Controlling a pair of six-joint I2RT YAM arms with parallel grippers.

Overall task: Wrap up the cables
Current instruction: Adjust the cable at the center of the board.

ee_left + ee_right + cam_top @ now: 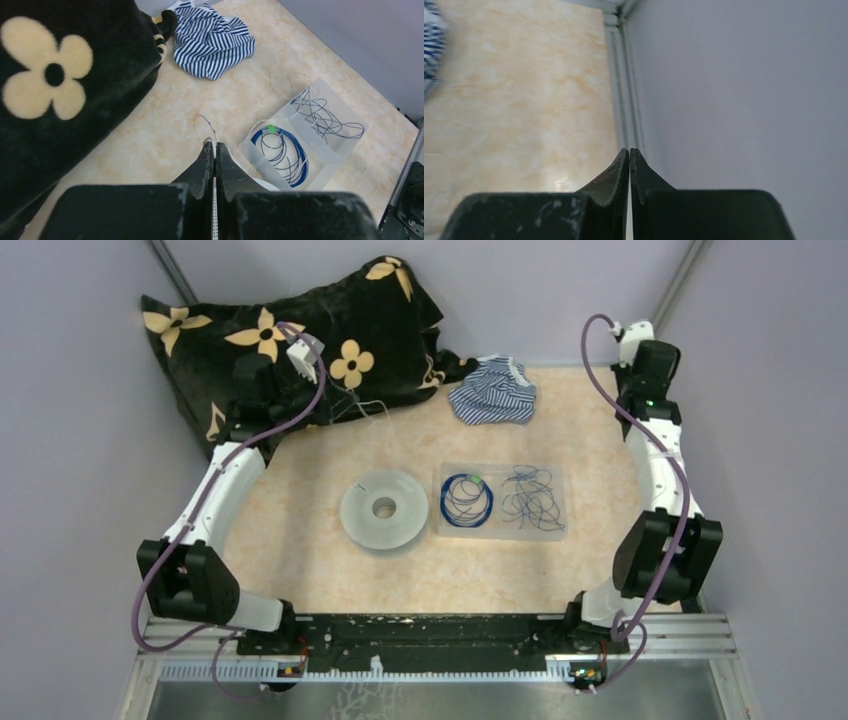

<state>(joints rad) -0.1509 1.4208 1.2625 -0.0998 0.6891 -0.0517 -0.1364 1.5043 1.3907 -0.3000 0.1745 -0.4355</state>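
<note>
Tools both pinched together: left tool (215, 146) holding a pale strand, hovering over the worktop (165, 135), right tool (629, 150) empty, off by the side wall (749, 100). Cables well apart from both: ring coil (280, 156) ahead and to the right of the left tool, loose tangle (325, 115) just past it, each in its own half of a clear tray (326, 151). For a clean start: part the left tool early, come down on the coil's rim near the green bit (270, 128), spare the tray. Plain from the left wrist and from overhead: the pale strand (212, 129) at the left tips. Whole only from overhead: the spool (362, 518) beside the tray.
</note>
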